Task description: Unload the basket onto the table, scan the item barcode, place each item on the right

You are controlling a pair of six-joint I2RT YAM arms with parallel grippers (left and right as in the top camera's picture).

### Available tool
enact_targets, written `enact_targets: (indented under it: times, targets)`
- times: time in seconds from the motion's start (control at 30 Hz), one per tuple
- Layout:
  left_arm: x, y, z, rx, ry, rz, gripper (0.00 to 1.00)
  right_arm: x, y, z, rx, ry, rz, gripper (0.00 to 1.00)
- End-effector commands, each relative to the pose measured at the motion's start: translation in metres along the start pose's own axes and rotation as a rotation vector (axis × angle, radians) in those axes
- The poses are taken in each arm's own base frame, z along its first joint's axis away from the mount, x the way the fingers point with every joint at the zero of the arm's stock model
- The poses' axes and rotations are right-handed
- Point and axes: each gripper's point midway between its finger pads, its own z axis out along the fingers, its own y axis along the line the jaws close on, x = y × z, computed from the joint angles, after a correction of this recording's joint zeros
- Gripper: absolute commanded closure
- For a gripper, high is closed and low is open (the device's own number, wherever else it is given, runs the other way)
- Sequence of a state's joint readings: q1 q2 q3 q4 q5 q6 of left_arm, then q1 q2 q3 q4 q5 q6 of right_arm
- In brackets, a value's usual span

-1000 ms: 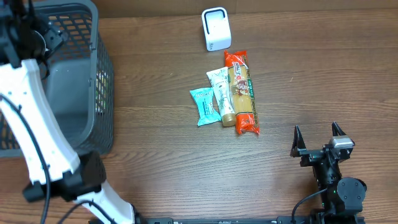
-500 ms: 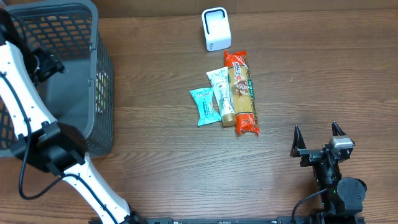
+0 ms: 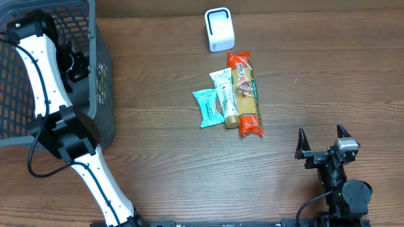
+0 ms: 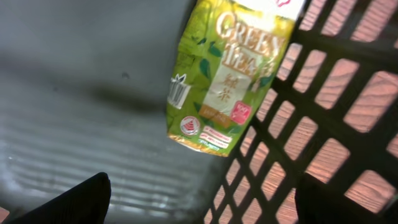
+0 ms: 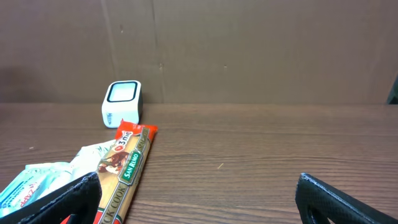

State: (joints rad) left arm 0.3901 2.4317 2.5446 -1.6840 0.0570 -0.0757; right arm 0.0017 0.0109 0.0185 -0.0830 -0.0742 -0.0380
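Left arm arches over basket [image 3: 105,94] rim, wrist dipping inside. Left gripper [image 3: 76,62] near right mesh wall, jaws spread wide, gripping nothing. Green tea packet [image 4: 225,78] lies on basket floor against mesh (just ahead of fingers in wrist view, untouched). Right arm folded low at near edge of table [image 3: 158,157], right gripper [image 3: 320,135] spread, empty. Scanner [image 3: 219,29] at far edge, well apart from basket.

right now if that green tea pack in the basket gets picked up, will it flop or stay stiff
Probably floppy: the green tea pack looks like a thin film pouch with a crimped end. Likely light, since it looks flat. The shiny film may slip.
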Motion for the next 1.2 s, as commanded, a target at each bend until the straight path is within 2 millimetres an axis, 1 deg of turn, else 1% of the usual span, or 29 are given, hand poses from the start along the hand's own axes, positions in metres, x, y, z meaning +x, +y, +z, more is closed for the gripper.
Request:
enact_targets:
  times: [0.0, 0.03, 0.1, 0.13, 0.2, 0.23, 0.27, 0.4, 0.43, 0.5, 0.53, 0.57, 0.6, 0.63, 0.67, 0.7, 0.73, 0.8, 0.87, 1.03, 1.1, 1.17]
  targets:
    - [0.007, 0.013, 0.044, -0.076, 0.118, -0.031, 0.15, 0.002, 0.002, 0.0, -0.009, -0.001, -0.012, 0.0]
    - [0.008, 0.022, 0.044, -0.131, 0.118, -0.057, 0.15, 0.002, 0.002, 0.0, -0.009, -0.001, -0.012, 0.0]
    - [0.007, 0.033, 0.04, -0.181, 0.106, -0.081, 0.18, 0.002, 0.002, 0.0, -0.009, -0.001, -0.012, 0.0]
    - [0.007, 0.033, 0.039, -0.172, 0.102, -0.091, 0.18, 0.002, 0.002, 0.0, -0.009, -0.001, -0.012, 0.0]
    - [0.007, 0.023, 0.025, -0.076, 0.078, -0.119, 0.19, 0.002, 0.002, 0.0, -0.008, -0.001, -0.012, 0.0]
    - [0.007, 0.022, 0.022, -0.057, 0.071, -0.123, 0.19, 0.002, 0.002, 0.0, -0.009, -0.001, -0.012, 0.0]
    - [0.007, 0.021, 0.013, -0.034, 0.053, -0.132, 0.19, 0.002, 0.002, 0.0, -0.009, -0.001, -0.012, 0.0]
    - [0.008, 0.025, -0.02, -0.024, -0.024, -0.144, 0.19, 0.002, 0.002, 0.0, -0.009, -0.001, -0.012, 0.0]
    - [0.008, 0.026, -0.024, -0.023, -0.034, -0.148, 0.2, 0.002, 0.002, 0.0, -0.009, -0.001, -0.012, 0.0]
    - [0.01, 0.028, -0.04, -0.033, -0.071, -0.154, 0.2, 0.002, 0.002, 0.0, -0.009, -0.001, -0.012, 0.0]
    - [0.012, 0.028, -0.044, -0.033, -0.078, -0.153, 0.21, 0.002, 0.002, 0.0, -0.009, -0.001, -0.012, 0.0]
    - [0.015, 0.027, -0.044, -0.027, -0.069, -0.152, 0.28, 0.002, 0.002, 0.0, -0.009, -0.001, -0.012, 0.0]
    - [0.019, 0.025, -0.041, -0.019, -0.053, -0.152, 0.37, 0.002, 0.002, 0.0, -0.009, -0.001, -0.012, 0.0]
    - [0.027, 0.024, -0.035, -0.017, -0.018, -0.152, 0.55, 0.002, 0.002, 0.0, -0.009, -0.001, -0.012, 0.0]
    - [0.033, 0.025, -0.031, -0.024, 0.006, -0.153, 0.63, 0.002, 0.002, 0.0, -0.009, -0.001, -0.012, 0.0]
    - [0.038, 0.028, -0.028, -0.04, 0.026, -0.159, 0.72, 0.002, 0.002, 0.0, -0.009, -0.001, -0.012, 0.0]
    - [0.045, 0.034, -0.025, -0.075, 0.045, -0.185, 0.76, 0.002, 0.002, 0.0, -0.009, -0.001, -0.012, 0.0]
    - [0.054, 0.048, -0.028, -0.129, 0.053, -0.226, 0.96, 0.002, 0.002, 0.0, -0.009, -0.001, -0.012, 0.0]
    - [0.061, 0.053, -0.036, -0.139, 0.042, -0.238, 0.96, 0.002, 0.002, 0.0, -0.009, -0.001, -0.012, 0.0]
    - [0.08, 0.062, -0.068, -0.124, -0.02, -0.275, 0.96, 0.002, 0.002, 0.0, -0.009, -0.001, -0.012, 0.0]
    - [0.091, 0.064, -0.082, -0.111, -0.046, -0.288, 0.96, 0.002, 0.002, 0.0, -0.009, -0.001, -0.012, 0.0]
    - [0.104, 0.064, -0.089, -0.111, -0.053, -0.307, 0.96, 0.002, 0.002, 0.0, -0.009, -0.001, -0.012, 0.0]
